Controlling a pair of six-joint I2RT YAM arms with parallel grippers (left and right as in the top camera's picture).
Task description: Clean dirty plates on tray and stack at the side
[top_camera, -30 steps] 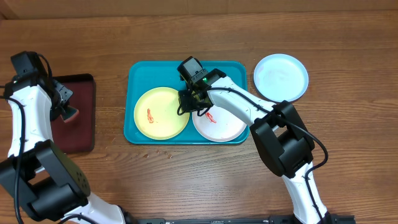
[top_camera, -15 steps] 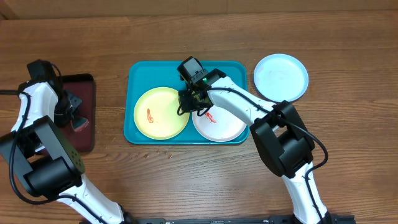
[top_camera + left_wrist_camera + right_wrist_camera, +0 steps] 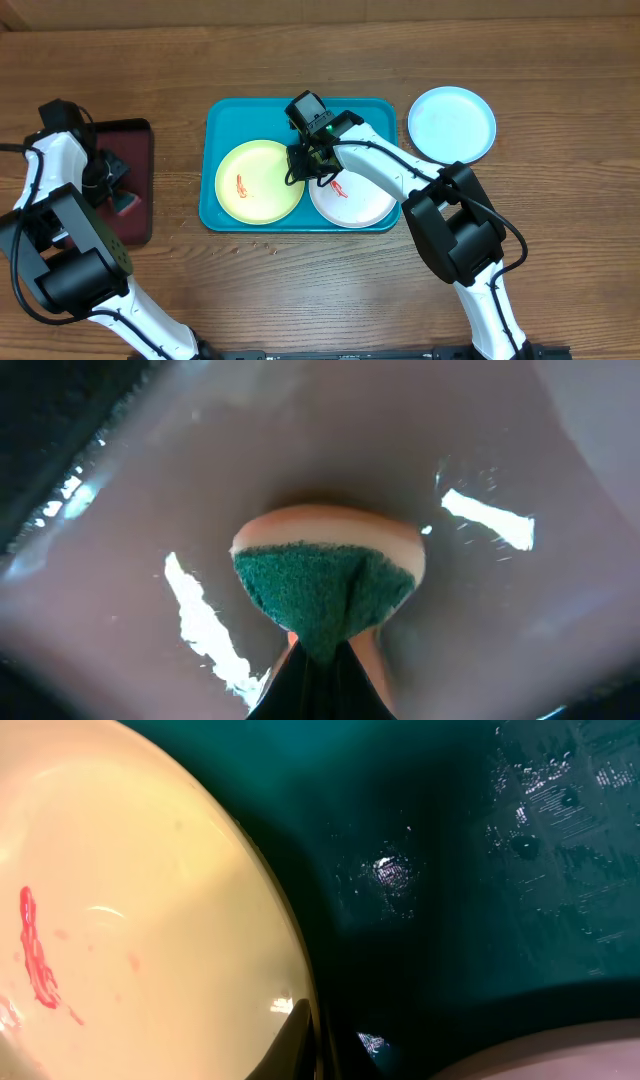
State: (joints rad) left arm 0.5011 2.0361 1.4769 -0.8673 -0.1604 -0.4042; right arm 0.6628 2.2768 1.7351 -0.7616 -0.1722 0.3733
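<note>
The teal tray (image 3: 300,112) holds a yellow-green plate (image 3: 260,182) and a white plate (image 3: 365,205), each with a red smear. A light blue plate (image 3: 452,124) lies on the table to the tray's right. My right gripper (image 3: 303,168) is shut on the yellow-green plate's right rim (image 3: 300,990); its fingertips (image 3: 312,1035) pinch the edge over the tray floor (image 3: 480,850). My left gripper (image 3: 113,190) is shut on a green-and-orange sponge (image 3: 325,585), which touches the maroon tray (image 3: 500,440).
The smaller dark maroon tray (image 3: 135,140) lies at the left, under my left gripper. A corner of the white plate (image 3: 560,1058) shows beside the right fingertips. Bare wooden table (image 3: 300,280) surrounds both trays.
My left arm has swung in over the maroon tray and carried the sponge a little toward the near side. The right arm and the plates have not moved.
</note>
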